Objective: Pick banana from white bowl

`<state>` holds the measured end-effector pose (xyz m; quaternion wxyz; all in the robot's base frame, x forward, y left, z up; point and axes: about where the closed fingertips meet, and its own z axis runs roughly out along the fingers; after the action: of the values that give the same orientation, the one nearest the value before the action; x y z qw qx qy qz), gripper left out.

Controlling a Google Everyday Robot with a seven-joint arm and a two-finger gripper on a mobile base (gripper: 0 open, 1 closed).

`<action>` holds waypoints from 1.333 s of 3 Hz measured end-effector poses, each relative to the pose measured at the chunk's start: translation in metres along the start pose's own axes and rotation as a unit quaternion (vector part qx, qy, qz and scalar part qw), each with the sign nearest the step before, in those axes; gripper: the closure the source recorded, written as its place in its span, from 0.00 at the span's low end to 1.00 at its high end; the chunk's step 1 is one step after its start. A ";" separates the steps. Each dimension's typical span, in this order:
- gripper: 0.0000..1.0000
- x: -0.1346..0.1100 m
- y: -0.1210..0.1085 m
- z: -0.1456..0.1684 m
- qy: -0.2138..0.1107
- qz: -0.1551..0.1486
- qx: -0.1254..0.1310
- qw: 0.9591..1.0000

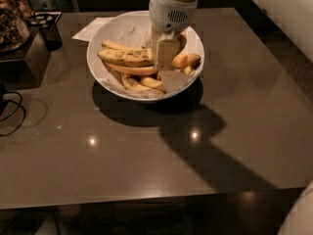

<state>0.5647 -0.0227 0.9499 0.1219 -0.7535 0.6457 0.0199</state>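
Note:
The white bowl [194, 43] stands at the back middle of the dark table, lined with white crumpled paper and holding several bananas. The banana [124, 57], long, dull yellow and brown-speckled, lies on top across the bowl's left half. A smoother orange-tinted banana [131, 70] lies just under it. My gripper [166, 65] reaches down from the white wrist [172, 9] into the bowl's middle, at the speckled banana's right end, and hides that end.
A sheet of paper [92, 30] lies behind the bowl on the left. A dark box [24, 53] and a black container [49, 28] stand at the far left, with a black cable [12, 114] beside them. A white part of the robot [299, 214] shows at the bottom right.

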 end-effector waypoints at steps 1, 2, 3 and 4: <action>1.00 -0.010 0.011 -0.015 0.001 0.001 0.012 1.000; 1.00 -0.019 0.028 -0.030 0.001 -0.002 0.024 1.000; 1.00 -0.028 0.045 -0.041 0.002 -0.003 0.028 1.000; 1.00 -0.032 0.080 -0.051 -0.011 0.005 0.023 1.000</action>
<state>0.4752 -0.0135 0.9923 0.1463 -0.7469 0.6485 0.0134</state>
